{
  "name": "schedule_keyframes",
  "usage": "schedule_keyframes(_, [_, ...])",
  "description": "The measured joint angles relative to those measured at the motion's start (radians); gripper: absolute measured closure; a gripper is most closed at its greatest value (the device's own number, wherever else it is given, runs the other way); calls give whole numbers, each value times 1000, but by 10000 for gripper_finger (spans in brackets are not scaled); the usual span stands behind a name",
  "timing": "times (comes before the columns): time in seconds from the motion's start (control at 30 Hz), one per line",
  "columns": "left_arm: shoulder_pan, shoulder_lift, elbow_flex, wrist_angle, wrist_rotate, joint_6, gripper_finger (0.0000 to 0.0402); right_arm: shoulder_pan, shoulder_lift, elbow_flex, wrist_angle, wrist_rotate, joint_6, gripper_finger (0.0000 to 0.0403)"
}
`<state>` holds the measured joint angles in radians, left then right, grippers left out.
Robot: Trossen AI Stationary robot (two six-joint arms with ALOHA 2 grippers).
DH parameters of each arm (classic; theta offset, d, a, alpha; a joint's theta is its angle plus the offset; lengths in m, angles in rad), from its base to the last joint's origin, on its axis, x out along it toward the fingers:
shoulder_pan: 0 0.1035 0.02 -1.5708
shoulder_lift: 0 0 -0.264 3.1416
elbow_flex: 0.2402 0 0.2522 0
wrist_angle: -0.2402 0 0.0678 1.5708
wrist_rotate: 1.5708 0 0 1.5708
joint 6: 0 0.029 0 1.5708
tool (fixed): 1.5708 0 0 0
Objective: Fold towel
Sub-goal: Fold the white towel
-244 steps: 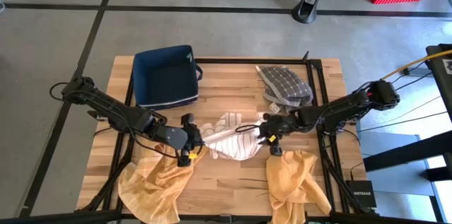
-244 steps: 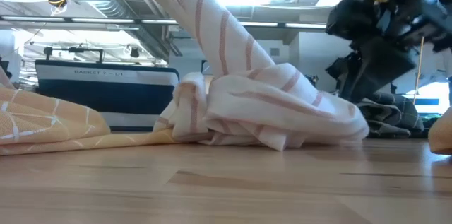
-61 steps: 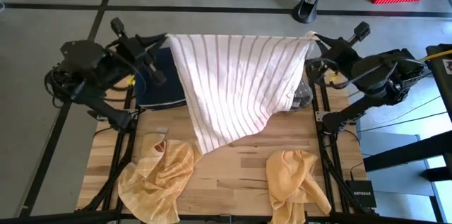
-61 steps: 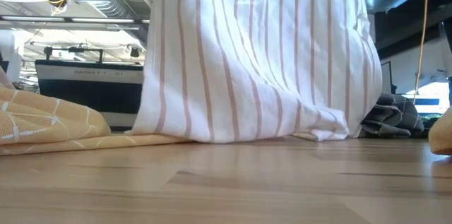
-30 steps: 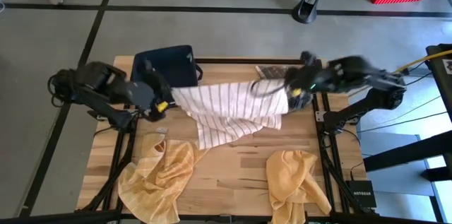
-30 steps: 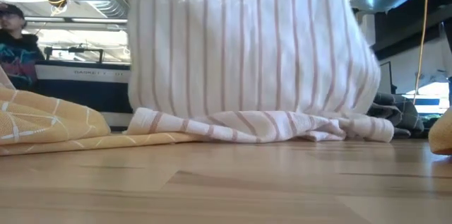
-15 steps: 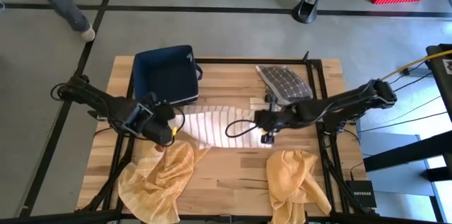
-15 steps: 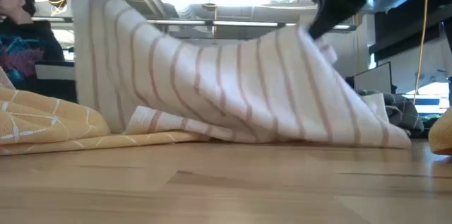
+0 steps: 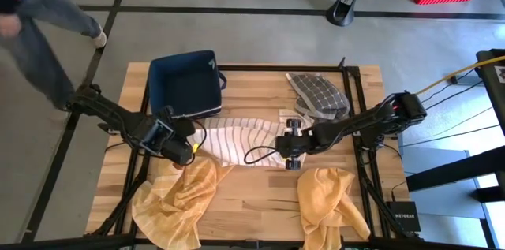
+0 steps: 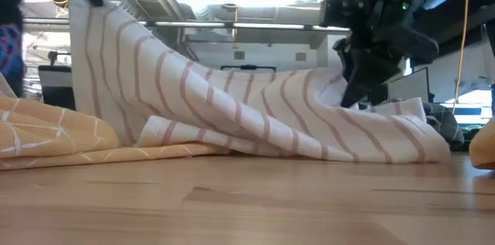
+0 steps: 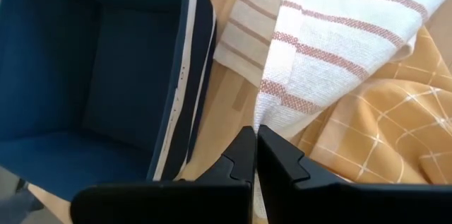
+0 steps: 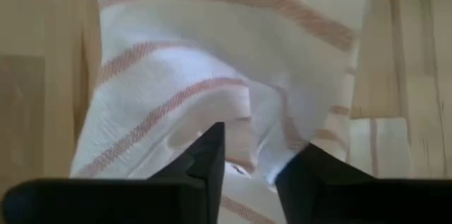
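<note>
The white towel with reddish stripes [image 9: 237, 138] lies spread across the middle of the table. Its left corner is raised and the cloth slopes down toward the right [image 10: 255, 113]. My left gripper [image 9: 188, 153] is shut on that raised corner, between the blue bin and a yellow cloth. My right gripper [image 9: 286, 154] stands low over the towel's right end, which rests on the wood. In the right wrist view its fingers are apart [image 12: 251, 164], with a hump of towel between them. My left gripper pinches the towel's left corner [image 11: 265, 114] between its two shut fingers, slanting down from the table's left. The corner is held above the table, and the cloth runs down from it to the wood. Whether my right gripper's open fingers touch the towel's hump [image 12: 247, 121], I cannot tell.
A dark blue bin [image 9: 185, 84] stands at the far left and a grey checked cloth [image 9: 317, 96] at the far right. Two yellow cloths [image 9: 177, 203] [image 9: 327, 203] lie along the near edge. A person [image 9: 31, 21] walks on the floor beyond the table's far left.
Both grippers have come down toward the table with the towel, my right one farther. The towel hung spread between them. Now it lies on the wood with its right end sunk to the table and only its left corner held up.
</note>
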<state>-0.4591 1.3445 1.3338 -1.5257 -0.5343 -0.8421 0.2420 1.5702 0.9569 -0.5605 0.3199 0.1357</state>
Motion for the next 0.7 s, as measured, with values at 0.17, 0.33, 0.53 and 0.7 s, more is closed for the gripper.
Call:
schedule_keyframes(0.17, [0, 0, 0, 0, 0, 0, 401, 0, 1, 0, -36, 14, -44, 270])
schedule_keyframes(0.33, [0, 0, 0, 0, 0, 0, 401, 0, 1, -29, -34, 28, -83, 289])
schedule_keyframes(0.53, [0, 0, 0, 0, 0, 4, 401, 0, -39, -106, 93, 23, -87, 330])
schedule_keyframes(0.7, [0, 0, 0, 0, 0, 4, 401, 0, -52, -141, 126, 17, -86, 359])
